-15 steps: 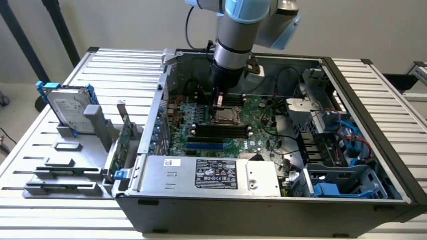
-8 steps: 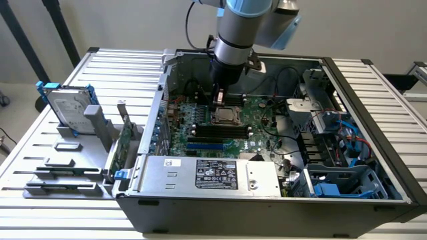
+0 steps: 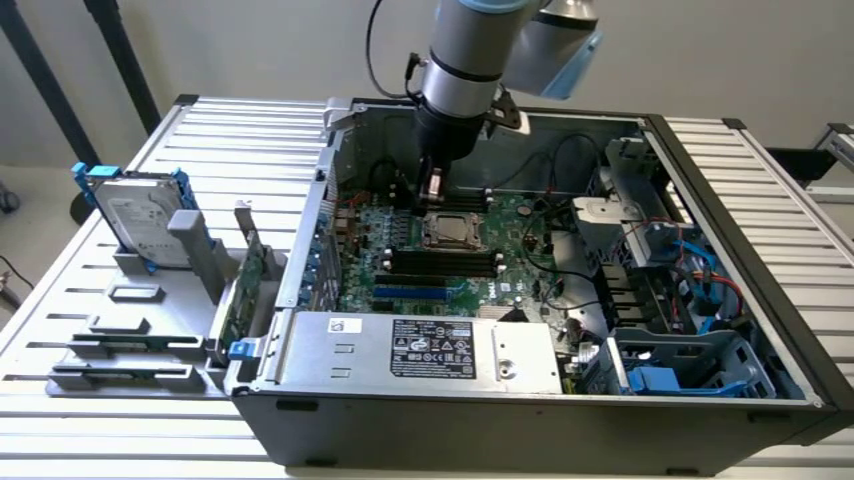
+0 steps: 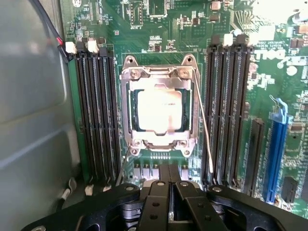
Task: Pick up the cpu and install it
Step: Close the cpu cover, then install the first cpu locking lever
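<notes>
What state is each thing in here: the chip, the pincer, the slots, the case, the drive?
cpu: lying flat inside the socket frame.
pincer: shut, holding nothing, close beside the socket frame.
memory slots: empty.
computer case: side open, insides exposed.
hard drive: standing upright in a grey stand outside the case.

wall (image 3: 267,50): was plain off-white, 12 o'clock | table (image 3: 781,190): slatted pale metal, spanned 3 to 9 o'clock | dark struts (image 3: 40,75): leaned at 11 o'clock | light: was even, soft
</notes>
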Controlling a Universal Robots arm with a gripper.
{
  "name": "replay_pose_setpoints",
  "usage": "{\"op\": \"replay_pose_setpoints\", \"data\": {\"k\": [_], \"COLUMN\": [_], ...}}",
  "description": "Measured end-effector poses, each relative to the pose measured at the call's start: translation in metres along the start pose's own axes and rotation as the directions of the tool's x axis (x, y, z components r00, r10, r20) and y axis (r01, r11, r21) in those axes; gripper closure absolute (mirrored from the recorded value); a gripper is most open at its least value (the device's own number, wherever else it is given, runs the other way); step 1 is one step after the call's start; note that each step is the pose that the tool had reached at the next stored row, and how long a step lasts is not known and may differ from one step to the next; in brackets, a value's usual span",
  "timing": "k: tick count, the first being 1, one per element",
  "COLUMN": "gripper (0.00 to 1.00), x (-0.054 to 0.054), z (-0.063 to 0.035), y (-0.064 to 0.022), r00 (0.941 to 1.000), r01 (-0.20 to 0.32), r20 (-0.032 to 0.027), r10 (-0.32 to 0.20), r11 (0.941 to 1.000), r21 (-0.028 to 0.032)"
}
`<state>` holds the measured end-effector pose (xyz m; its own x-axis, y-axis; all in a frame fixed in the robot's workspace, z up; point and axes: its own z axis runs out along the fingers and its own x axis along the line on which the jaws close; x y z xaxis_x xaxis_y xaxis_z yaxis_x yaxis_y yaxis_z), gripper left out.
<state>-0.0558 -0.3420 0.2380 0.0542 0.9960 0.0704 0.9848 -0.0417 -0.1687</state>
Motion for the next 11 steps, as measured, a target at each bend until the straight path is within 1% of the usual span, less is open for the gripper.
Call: {"op": "replay_pose_setpoints", "data": {"k": [11], "gripper": [0.89], "x": [-0.0002], "z": [-0.0001], "y": [-0.0003], "r00": [1.0000], "r01": [0.000], "r20": [-0.0001], "r10": [0.000], "r11": [1.0000], "r21": [0.0000]}}
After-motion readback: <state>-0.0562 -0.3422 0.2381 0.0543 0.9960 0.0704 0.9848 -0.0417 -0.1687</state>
